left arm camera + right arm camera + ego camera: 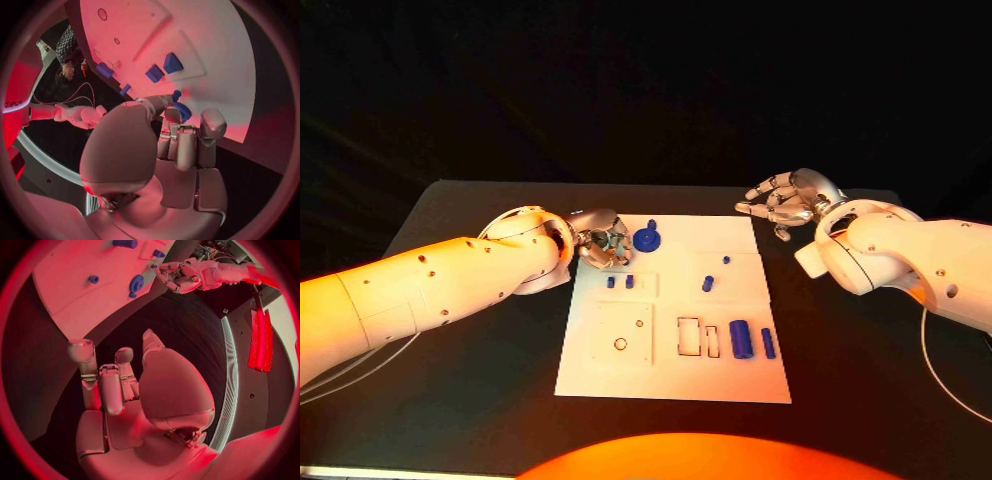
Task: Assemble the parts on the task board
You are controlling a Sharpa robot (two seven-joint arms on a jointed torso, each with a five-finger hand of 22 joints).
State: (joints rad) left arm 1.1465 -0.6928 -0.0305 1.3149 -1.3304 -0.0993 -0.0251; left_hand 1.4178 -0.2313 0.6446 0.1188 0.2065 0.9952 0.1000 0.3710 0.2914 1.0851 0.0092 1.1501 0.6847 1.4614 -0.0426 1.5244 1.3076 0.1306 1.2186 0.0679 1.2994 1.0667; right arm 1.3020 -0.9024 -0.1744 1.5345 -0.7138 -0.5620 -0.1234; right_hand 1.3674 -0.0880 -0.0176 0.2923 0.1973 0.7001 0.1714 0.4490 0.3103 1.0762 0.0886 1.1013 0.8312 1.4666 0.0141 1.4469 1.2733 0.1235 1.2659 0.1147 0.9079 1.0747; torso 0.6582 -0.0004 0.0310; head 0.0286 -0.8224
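Note:
The white task board (672,375) lies in the middle of the table. A round blue part (648,238) stands near its far edge. My left hand (600,245) is right beside it, fingers curled. In the left wrist view its fingertips (172,116) are close to the same blue part (183,111), but not holding it. Two small blue parts (620,282) stand just in front of that hand. A thick blue cylinder (741,340) and a thin one (769,343) lie at the board's near right. My right hand (788,202) hovers off the board's far right corner, fingers spread, holding nothing.
More small blue parts (708,284) sit mid-board, beside rectangular slots (688,337) and a square recess with a round hole (620,344). Black table (473,400) surrounds the board. In the right wrist view my left hand (181,274) is near the round blue part (135,284).

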